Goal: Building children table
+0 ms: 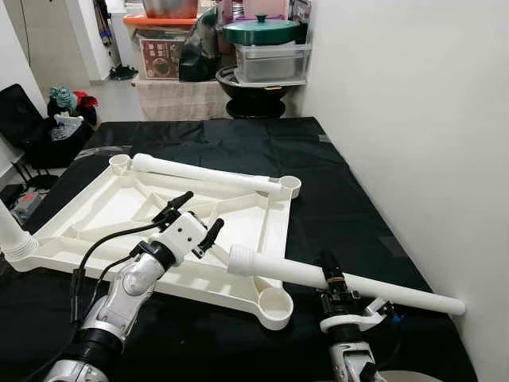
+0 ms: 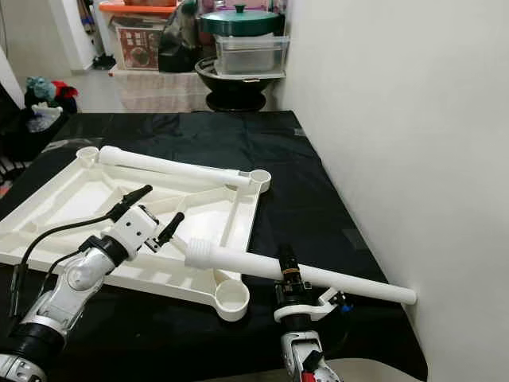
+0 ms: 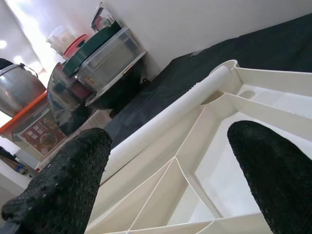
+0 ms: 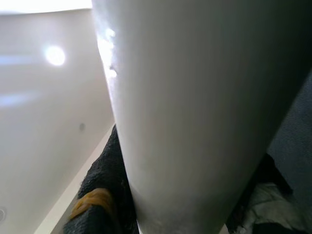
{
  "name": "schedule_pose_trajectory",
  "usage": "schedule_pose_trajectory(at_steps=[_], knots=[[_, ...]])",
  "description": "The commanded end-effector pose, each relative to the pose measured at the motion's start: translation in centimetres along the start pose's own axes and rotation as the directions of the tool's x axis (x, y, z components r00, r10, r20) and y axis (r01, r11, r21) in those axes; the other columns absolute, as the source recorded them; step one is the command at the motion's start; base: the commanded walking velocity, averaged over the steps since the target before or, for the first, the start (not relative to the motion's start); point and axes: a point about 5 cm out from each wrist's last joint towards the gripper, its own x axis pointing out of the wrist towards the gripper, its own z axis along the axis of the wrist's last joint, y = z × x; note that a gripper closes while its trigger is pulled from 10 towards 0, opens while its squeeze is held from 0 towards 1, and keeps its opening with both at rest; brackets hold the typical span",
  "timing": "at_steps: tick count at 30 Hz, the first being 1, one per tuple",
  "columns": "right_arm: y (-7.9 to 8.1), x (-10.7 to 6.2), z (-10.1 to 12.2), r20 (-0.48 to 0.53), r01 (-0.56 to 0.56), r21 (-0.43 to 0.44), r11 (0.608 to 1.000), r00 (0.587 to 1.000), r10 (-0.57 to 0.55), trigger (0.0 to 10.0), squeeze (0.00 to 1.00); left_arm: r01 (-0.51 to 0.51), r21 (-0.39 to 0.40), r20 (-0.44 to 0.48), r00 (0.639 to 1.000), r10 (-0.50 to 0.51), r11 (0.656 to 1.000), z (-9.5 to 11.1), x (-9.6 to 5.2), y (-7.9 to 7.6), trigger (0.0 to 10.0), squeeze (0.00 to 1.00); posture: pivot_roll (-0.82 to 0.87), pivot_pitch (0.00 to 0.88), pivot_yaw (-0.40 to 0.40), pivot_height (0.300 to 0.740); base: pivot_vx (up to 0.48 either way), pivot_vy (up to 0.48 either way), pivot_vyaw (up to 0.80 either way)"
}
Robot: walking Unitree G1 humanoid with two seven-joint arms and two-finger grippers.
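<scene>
Your right gripper (image 1: pixel 331 280) pinches a white leg (image 1: pixel 342 280) near the upturned tabletop's (image 1: pixel 119 208) empty corner socket (image 1: pixel 275 303); left gripper (image 1: pixel 197 216) hovers, fingers spread. Most legs seem unfitted.

Green-lidded pot (image 1: pixel 261 30); clear storage box (image 1: pixel 270 62)
</scene>
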Motion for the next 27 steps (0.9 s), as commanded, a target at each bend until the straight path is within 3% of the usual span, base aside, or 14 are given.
schedule_pose_trajectory(at_steps=[1, 21, 24, 27], knots=[[11.2, 9.6, 0.5, 0.009, -0.019, -0.483, 0.875, 1.0, 0.027, 0.0, 0.0, -0.006, -0.011, -0.006, 1.0, 0.006, 1.0, -0.1, -0.2, 0.1, 10.0, 0.0, 0.04, 0.0, -0.022, 0.74, 0.0, 0.0, 0.0], [12.4, 9.7, -0.6, -0.07, -0.09, -0.566, 0.82, 0.996, 0.06, 0.0, 0.0, -0.008, -0.015, -0.003, 1.0, 0.008, 1.0, 0.0, -0.1, -0.1, 10.0, 0.0, 0.04, 0.0, -0.023, 0.74, 0.0, 0.0, 0.0], [12.5, 9.9, -0.4, -0.078, -0.093, -0.591, 0.801, 0.995, 0.058, 0.0, 0.0, -0.007, -0.015, -0.004, 1.0, 0.007, 1.0, 0.0, -0.1, -0.2, 10.0, 0.0, 0.04, 0.0, -0.024, 0.74, 0.0, 0.0, 0.0], [13.0, 10.2, -0.3, -0.106, -0.118, -0.652, 0.749, 0.992, 0.064, 0.0, 0.0, -0.006, -0.015, -0.003, 1.0, 0.006, 1.0, 0.0, -0.1, -0.2, 10.0, 0.0, 0.04, 0.0, -0.024, 0.74, 0.0, 0.0, 0.0]])
